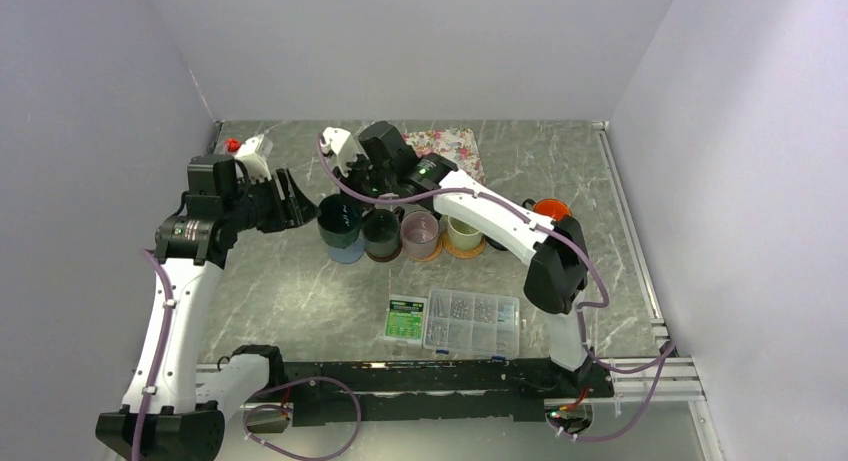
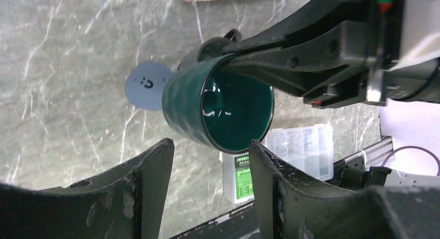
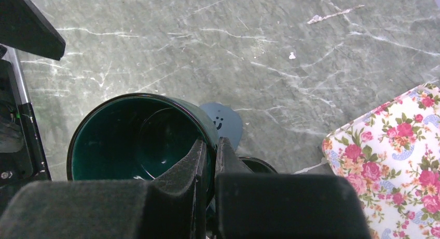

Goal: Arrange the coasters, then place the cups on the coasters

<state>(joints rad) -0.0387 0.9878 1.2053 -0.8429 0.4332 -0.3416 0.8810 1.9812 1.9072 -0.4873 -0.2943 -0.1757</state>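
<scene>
Right pincer point(image 3: 211, 145) pinches teal cup point(image 2: 218, 107) by rim; if you drop off-centre it could tip off blue coaster point(image 2: 145, 86), w/ spread left pincer point(image 2: 210, 166) close.

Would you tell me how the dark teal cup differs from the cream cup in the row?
The dark teal cup is dark and glossy; the cream cup is pale. The right gripper pinches the teal cup's rim, while the cream cup stands free. The cream cup sits on a tan coaster; the teal cup only partly overlaps the light blue coaster. The cream cup stands in the row; the teal cup hangs in the air.
</scene>
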